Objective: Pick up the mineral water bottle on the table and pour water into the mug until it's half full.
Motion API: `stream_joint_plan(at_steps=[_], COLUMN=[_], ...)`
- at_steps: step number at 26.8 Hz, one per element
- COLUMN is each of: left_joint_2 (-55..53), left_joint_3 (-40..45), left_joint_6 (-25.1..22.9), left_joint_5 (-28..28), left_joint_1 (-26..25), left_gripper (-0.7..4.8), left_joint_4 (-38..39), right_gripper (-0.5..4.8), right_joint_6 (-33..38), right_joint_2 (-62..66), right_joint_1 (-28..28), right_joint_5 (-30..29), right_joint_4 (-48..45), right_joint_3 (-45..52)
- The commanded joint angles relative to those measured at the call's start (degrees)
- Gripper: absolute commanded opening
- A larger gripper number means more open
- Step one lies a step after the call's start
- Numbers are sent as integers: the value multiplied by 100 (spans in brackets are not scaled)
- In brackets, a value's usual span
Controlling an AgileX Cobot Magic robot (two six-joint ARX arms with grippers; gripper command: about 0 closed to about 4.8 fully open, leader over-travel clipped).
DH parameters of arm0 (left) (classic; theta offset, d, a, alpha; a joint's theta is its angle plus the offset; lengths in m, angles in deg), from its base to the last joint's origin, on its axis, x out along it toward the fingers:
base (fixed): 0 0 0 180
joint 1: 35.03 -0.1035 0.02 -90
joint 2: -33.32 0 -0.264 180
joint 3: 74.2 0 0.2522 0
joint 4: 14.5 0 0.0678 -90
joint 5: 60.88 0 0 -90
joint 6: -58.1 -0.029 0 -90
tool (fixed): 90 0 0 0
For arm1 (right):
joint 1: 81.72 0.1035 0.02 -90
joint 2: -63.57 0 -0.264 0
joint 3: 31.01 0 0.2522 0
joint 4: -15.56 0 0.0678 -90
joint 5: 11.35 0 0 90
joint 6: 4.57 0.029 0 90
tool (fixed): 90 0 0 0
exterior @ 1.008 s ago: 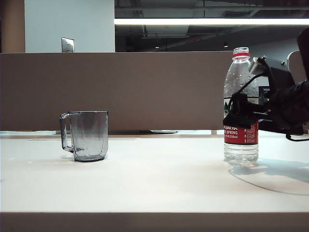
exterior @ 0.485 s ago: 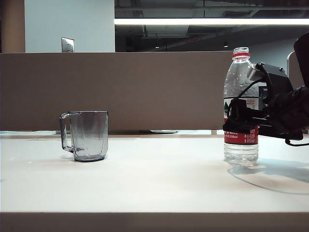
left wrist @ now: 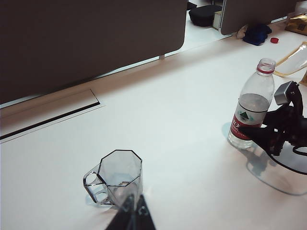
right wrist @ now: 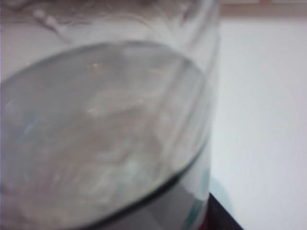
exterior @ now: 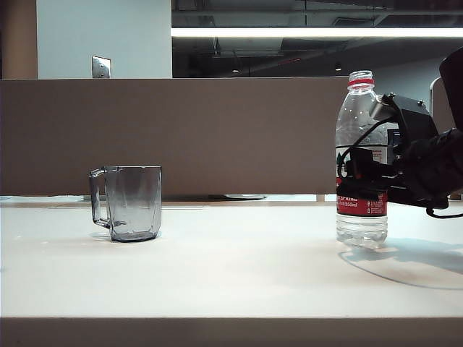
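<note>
Ext low frontal; wrists overhead, close-up.

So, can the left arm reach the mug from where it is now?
Probably yes. The left gripper hangs just above and beside the mug, with nothing between them. The mineral water bottle and the right gripper around its label are far away, on the other side of the table.

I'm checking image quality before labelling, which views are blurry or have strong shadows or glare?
Right wrist view: badly blurred, the bottle fills the frame too close to focus. Exterior view: sharp, bright ceiling strip light, soft arm shadow on the table beside the right claw. Left wrist view: clear, left claw dark at the edge.
</note>
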Motion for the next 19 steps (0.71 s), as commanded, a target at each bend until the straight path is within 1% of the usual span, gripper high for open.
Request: stream_joint_plan(at_steps=[1,11,15,19], left_joint_2=[7,7,7,7], left_joint_3=[-28,-28,-28,-31], left_joint_6=[-22,-22,-22,-22], left_joint_5=[-13,-13,-11,-11], left_joint_1=[0,0,0,0], left_gripper=[-5,-5,-5,-5], left_joint_4=[-79,-81,-85,-83], right_gripper=[384,384,358,354], right_joint_6=[20,20,20,22], right_joint_2=[-28,-35,-52,-232], right_joint_1=[4,4,4,4], right_joint_5=[-7,-4,-7,-175], right_joint_4=[-308,-350,-529,-529], right_joint_3=[-24,-24,-24,-68])
